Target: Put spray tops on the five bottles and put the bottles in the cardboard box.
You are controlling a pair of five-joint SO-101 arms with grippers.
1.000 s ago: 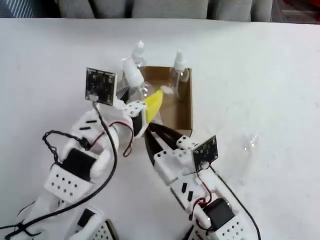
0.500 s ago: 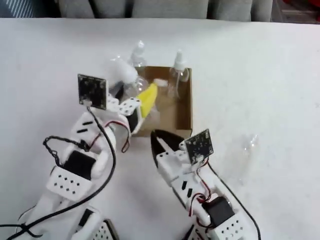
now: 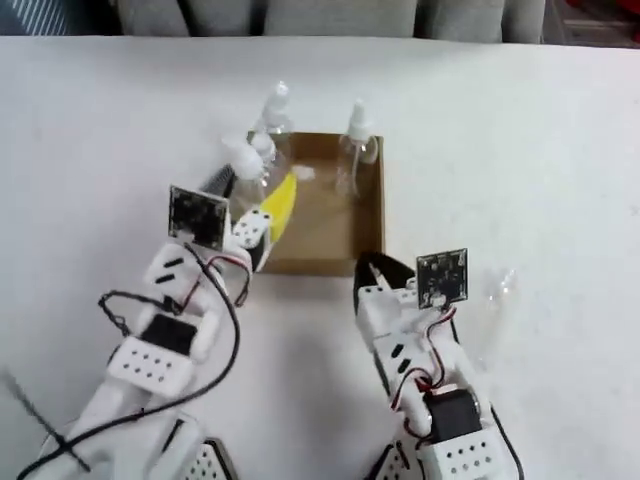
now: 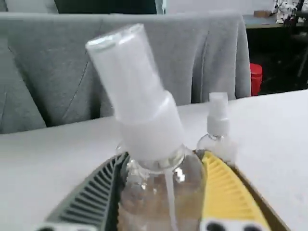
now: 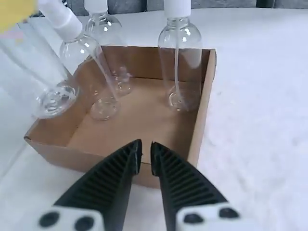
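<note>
Left tool (image 4: 166, 192) grips the tilted capped bottle (image 4: 151, 144), base seemingly above the box (image 5: 202, 110)'s left wall; right tool (image 5: 146, 154) closed, empty.

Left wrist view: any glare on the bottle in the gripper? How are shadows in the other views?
Left wrist view: small glints on the shoulder of the held bottle. Right wrist view: soft shade inside the cardboard box. High view: flat, even light on the table.
</note>
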